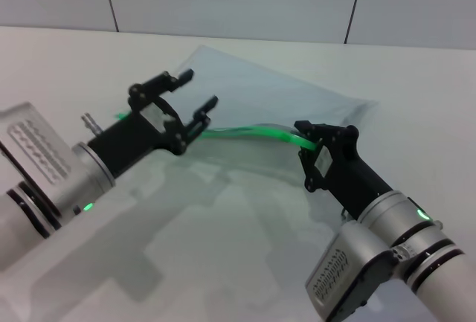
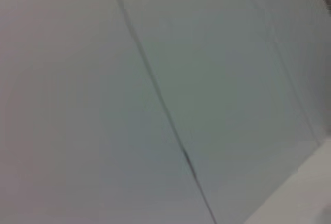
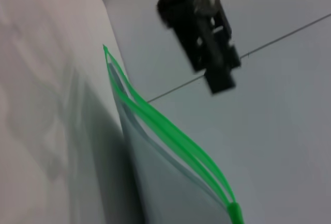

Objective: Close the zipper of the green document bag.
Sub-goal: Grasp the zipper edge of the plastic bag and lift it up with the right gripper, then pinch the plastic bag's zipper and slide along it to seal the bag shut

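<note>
Zipper (image 1: 245, 131), a thin bright green plastic strip along the near long edge of the flat translucent pale blue-grey document bag (image 1: 260, 99), is still partly open: in the right wrist view the two green tracks (image 3: 170, 136) bow apart and meet close to that camera and again at the far tip. The right gripper (image 1: 306, 140) has its black fingers pinching the green strip at about three o'clock of the bag's near edge, lifting it slightly off the white desk (image 1: 223, 248). The left gripper (image 1: 195, 103) hangs at about nine o'clock, its fingers spread wide, one above and one level with the strip, touching nothing that I can see. The left wrist view shows only the grey panelled wall (image 2: 155, 79) and a corner of the white desk.

I cannot make out the slider tab, so I cannot tell whether the right fingers hold it or only the bare track. If they hold only the track, a pull would drag the whole bag instead of closing it. With the left fingers not clamping the far end, the light pouch is unanchored and would likely slide or buckle. The raised, arched strip could also jam a slider or slip from the pinch.
</note>
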Controlling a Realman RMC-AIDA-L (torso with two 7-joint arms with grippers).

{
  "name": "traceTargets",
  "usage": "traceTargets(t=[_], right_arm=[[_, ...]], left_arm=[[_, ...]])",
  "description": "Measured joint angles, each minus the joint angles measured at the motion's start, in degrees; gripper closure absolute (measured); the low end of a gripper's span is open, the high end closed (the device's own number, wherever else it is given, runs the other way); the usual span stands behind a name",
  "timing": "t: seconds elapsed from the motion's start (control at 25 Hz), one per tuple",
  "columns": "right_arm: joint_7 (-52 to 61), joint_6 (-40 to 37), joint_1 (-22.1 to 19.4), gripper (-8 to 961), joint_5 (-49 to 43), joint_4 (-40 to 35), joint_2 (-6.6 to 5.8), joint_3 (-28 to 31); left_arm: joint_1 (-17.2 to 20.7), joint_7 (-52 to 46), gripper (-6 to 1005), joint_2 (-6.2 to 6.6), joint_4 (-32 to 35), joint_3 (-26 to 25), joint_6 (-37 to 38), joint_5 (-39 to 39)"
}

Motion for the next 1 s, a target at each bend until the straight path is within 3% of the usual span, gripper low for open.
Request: traceTargets(t=[0.72, 1.0], right_arm=[[0.08, 1.49, 2.15, 906, -2.15, -2.06, 0.23, 0.01], [0.09, 1.28, 2.40, 906, -1.92, -1.88, 0.27, 0.00]], left_arm=[[-3.17, 24.68, 478, -0.31, -6.27, 2.04, 0.39, 3.48], [-3.17, 27.29, 479, -0.57, -7.79, 2.01, 0.71, 6.30]])
